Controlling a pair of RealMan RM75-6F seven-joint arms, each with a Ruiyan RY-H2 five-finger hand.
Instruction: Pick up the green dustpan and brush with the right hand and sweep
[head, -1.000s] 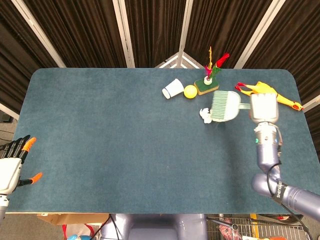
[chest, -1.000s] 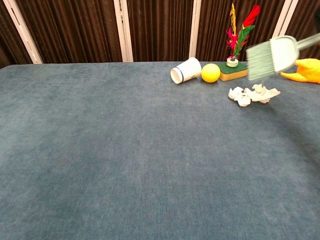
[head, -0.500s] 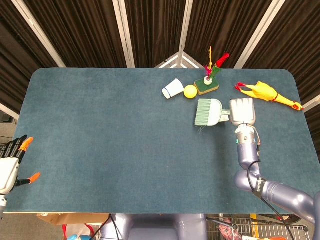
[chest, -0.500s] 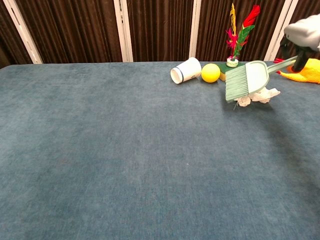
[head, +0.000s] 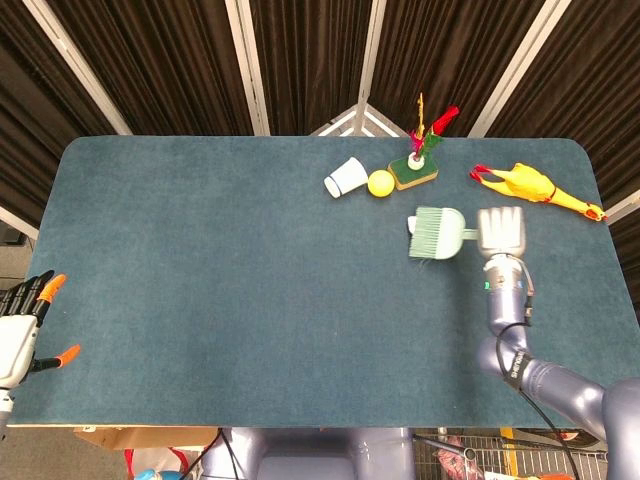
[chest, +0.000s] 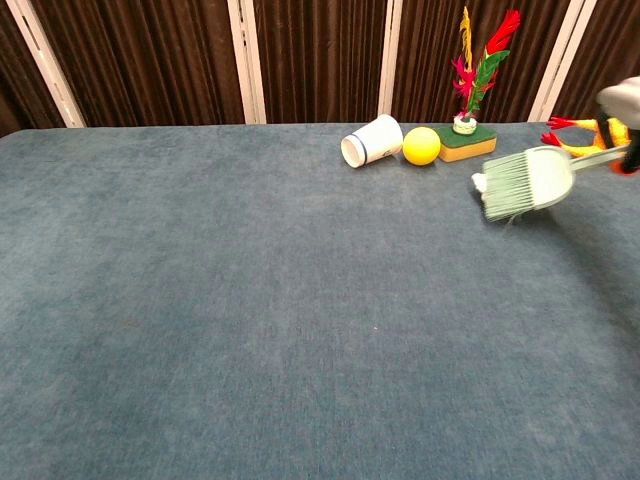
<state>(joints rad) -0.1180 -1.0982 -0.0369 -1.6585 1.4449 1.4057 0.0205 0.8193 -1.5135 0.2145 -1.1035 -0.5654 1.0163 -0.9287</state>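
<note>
My right hand (head: 503, 232) grips the handle of the green dustpan and brush (head: 436, 232), held as one piece with the bristles pointing left. In the chest view the green dustpan and brush (chest: 524, 182) hangs low over the table at the right, and only a bit of the right hand (chest: 622, 100) shows at the frame's edge. A scrap of crumpled white paper (chest: 479, 183) peeks out at the brush's left edge; the rest is hidden behind it. My left hand (head: 22, 325) hangs off the table's near left corner, fingers spread, holding nothing.
At the back right lie a tipped white cup (head: 344, 178), a yellow ball (head: 380, 183) and a sponge with feathers stuck in it (head: 415, 170). A yellow rubber chicken (head: 530, 186) lies at the far right. The blue table (head: 230, 270) stretches left.
The right hand swung the brush left over the paper, then back right and lower. The paper, plain a second ago, is now mostly covered. The left hand has stayed put.
</note>
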